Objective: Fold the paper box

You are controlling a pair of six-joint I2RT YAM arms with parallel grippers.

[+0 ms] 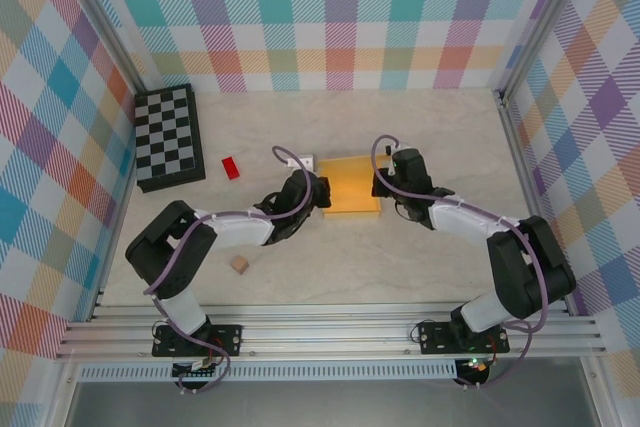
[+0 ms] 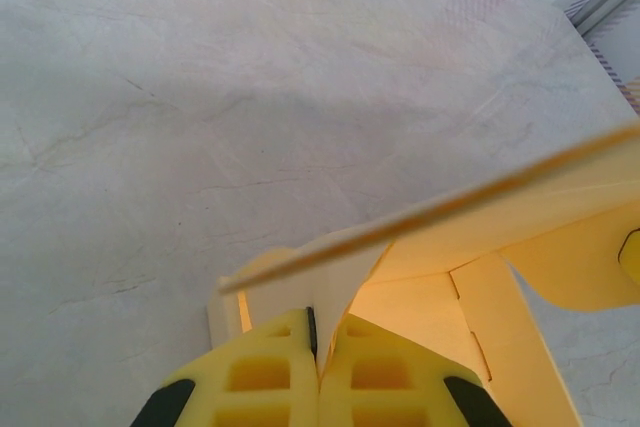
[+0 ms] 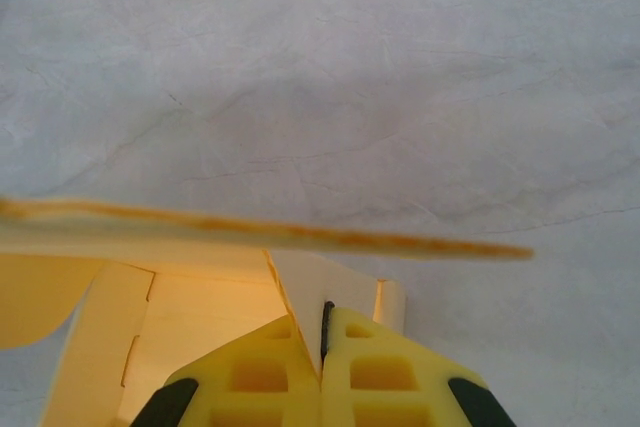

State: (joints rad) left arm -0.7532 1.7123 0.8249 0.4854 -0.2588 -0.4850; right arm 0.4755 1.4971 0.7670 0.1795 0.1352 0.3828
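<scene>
The paper box (image 1: 350,187) is yellow-orange card, partly folded, lying mid-table between both arms. My left gripper (image 1: 319,193) is at its left edge and my right gripper (image 1: 383,184) at its right edge. In the left wrist view the yellow fingers of the left gripper (image 2: 320,335) are shut on a thin pale flap of the paper box (image 2: 430,297), with an upper panel edge crossing above. In the right wrist view the right gripper (image 3: 323,335) pinches a similar flap of the paper box (image 3: 200,307) under a blurred panel edge.
A folded chessboard (image 1: 168,137) lies at the back left. A small red block (image 1: 231,167) sits just right of it. A small tan cube (image 1: 239,264) rests near the left arm. Plaid walls enclose the pale marbled table (image 1: 430,127).
</scene>
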